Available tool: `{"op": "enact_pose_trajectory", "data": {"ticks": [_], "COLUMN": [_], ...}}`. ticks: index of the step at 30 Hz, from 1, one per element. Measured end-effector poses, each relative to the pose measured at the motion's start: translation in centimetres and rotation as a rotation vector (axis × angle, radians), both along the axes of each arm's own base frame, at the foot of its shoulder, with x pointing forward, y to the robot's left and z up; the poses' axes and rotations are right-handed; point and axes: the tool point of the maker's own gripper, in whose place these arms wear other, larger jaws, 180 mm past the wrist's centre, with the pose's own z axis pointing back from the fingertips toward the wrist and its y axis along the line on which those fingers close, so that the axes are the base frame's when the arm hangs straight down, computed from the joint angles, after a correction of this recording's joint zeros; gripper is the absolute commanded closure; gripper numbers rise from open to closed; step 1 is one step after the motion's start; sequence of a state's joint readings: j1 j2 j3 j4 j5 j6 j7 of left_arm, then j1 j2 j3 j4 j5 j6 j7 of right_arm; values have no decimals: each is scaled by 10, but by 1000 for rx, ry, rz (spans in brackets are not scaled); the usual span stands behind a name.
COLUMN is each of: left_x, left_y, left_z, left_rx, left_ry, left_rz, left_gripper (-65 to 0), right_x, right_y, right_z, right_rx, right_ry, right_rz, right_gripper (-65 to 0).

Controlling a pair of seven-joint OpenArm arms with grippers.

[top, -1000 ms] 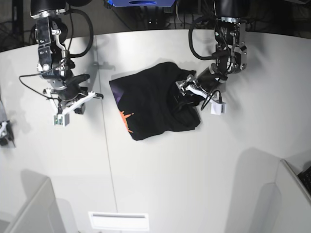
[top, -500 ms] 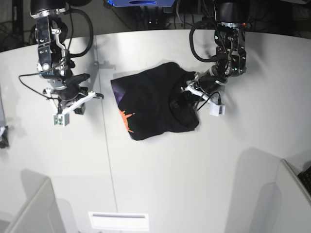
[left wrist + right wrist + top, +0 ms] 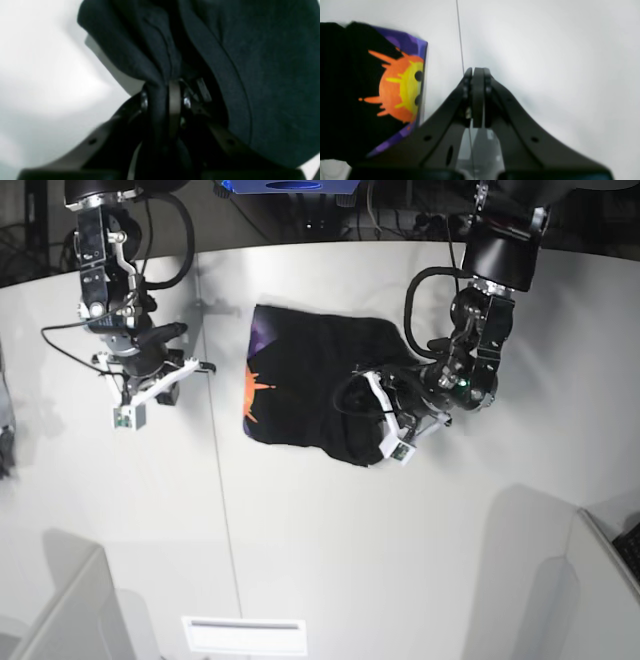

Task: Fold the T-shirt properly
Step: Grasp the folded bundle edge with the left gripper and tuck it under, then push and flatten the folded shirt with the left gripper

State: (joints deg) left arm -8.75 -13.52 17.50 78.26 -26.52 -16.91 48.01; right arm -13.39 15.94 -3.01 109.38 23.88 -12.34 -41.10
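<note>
The black T-shirt [image 3: 305, 385] lies bunched on the white table, its orange and purple graphic [image 3: 255, 385] along the left edge. My left gripper [image 3: 358, 398] is at the shirt's right side, shut on a fold of it. In the left wrist view the fingers [image 3: 175, 100] pinch a dark fold of T-shirt [image 3: 250, 62] fabric, which fills most of the picture. My right gripper [image 3: 200, 367] hovers left of the shirt, apart from it. In the right wrist view that gripper [image 3: 477, 75] is shut and empty, with the T-shirt [image 3: 347, 87] and its graphic to its left.
A thin seam [image 3: 222, 480] runs front to back across the table [image 3: 330, 540]. A white slotted plate [image 3: 243, 635] sits at the front edge. Grey panels stand at the front left [image 3: 70, 610] and front right [image 3: 600, 600]. Cables hang behind the table.
The left gripper has shut on the shirt's right side and has turned. The shirt has shifted and turned, the graphic now higher on the left.
</note>
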Motion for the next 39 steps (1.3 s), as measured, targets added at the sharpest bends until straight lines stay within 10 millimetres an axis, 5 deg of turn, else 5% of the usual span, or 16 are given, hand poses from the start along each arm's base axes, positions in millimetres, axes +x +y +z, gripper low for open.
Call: {"op": "enact_pose_trajectory", "data": {"ticks": [7,15,17,29,35,39], "left_x": [4,4,4,3,4,5], "left_y": [-13,-13,-14,-14,-14,-13], "left_z": [3,3,3,2,3,4], "left_rx": [88,86,83,81,84,89], "left_ry": [-27,-30,-33,-33,-33,-32], "left_rz": [-130,-131,-132,-131,-131,-132], "left_gripper": [0,0,0,0,0,0], "right_x": [-2,13,18,19,21,26], "right_y": [17,102,110,90,89,80], "right_z": [18,37,29,-49,-49,-12], "right_rx": [7,99,112,74,72,107], "right_ry": [-38,-100,-70,149,141,36], "right_rz": [60,265,272,189,186,148], "right_gripper": [0,0,0,0,0,0]}}
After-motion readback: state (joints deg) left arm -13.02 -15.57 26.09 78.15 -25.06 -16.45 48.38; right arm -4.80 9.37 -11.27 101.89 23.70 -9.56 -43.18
